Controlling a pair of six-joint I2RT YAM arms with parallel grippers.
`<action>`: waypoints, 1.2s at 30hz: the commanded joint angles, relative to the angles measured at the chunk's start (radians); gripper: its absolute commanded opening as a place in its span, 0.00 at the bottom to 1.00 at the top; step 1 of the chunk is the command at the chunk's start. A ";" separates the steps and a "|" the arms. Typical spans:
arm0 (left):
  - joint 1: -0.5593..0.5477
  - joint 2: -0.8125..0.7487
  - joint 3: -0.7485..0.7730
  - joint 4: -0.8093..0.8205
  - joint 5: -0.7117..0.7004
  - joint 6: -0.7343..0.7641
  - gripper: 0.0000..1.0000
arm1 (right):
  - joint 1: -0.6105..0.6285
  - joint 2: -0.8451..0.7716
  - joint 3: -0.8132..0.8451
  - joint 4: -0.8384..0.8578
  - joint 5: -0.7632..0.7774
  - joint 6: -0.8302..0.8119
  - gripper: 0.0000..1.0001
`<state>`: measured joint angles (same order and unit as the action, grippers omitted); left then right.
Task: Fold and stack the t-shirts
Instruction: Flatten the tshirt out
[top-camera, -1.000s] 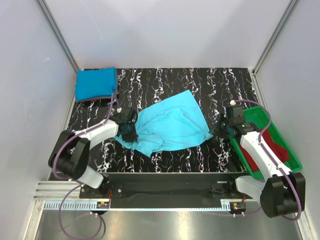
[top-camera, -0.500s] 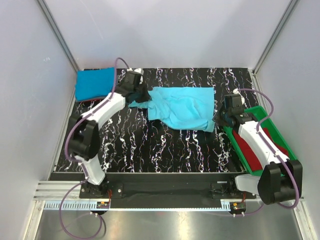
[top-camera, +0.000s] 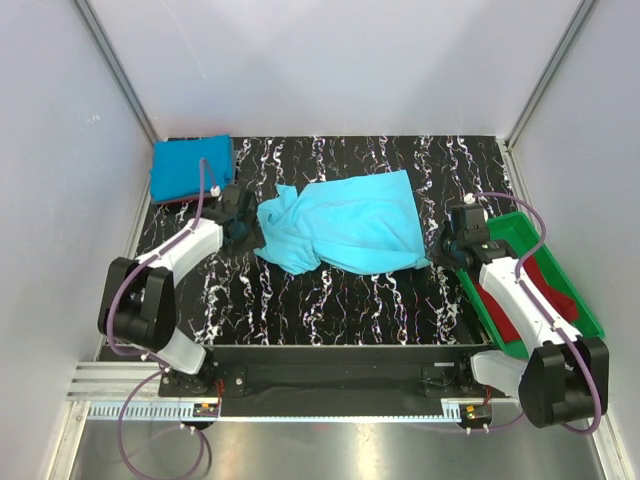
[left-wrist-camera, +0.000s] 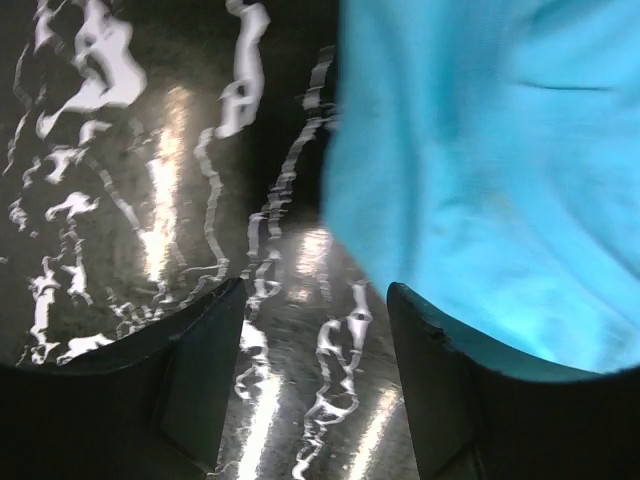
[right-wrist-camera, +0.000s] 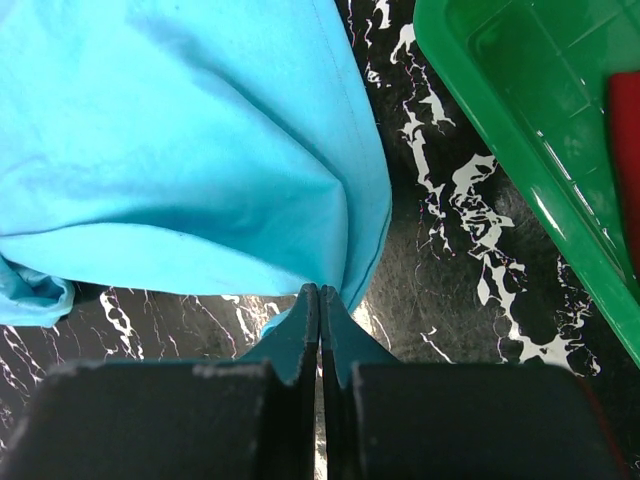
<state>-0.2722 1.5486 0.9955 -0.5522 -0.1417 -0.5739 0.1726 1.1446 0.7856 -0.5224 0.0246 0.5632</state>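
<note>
1. The light turquoise t-shirt (top-camera: 345, 225) now lies stretched across the middle of the worktop (top-camera: 400, 300). Half a second ago its left end was being carried toward the upper left; now that end rests bunched on the surface.
2. The left claw (top-camera: 238, 228) has let go and drawn back to just left of the cloth. In its wrist view the fingers stand apart with nothing between them, the shirt's edge just beside one of them.
3. The right claw (top-camera: 455, 250) sits at the shirt's lower right corner, where it was a moment ago. In its wrist view the fingers are pressed together, and we judge they pinch the hem.
4. We read the spreading pull as finished, but the shirt is not flat yet (the left end is rumpled), so folding has not begun.
5. The folded deeper blue t-shirt (top-camera: 190, 168) at the upper left marks the stack. A dark red t-shirt (top-camera: 552, 285) waits in the green tray (top-camera: 522, 222) on the right.
</note>
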 joint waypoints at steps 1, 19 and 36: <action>-0.118 -0.079 0.095 0.072 -0.027 0.061 0.64 | 0.001 -0.023 0.024 -0.027 0.007 -0.023 0.00; -0.335 0.265 0.267 0.110 0.036 -0.044 0.61 | -0.001 -0.023 0.047 -0.002 -0.060 -0.005 0.00; -0.044 -0.153 0.014 -0.169 -0.143 0.054 0.00 | -0.001 0.012 0.029 -0.059 0.094 -0.037 0.00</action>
<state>-0.3683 1.3865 1.0668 -0.6556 -0.2455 -0.5617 0.1726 1.1503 0.8040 -0.5747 0.0731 0.5491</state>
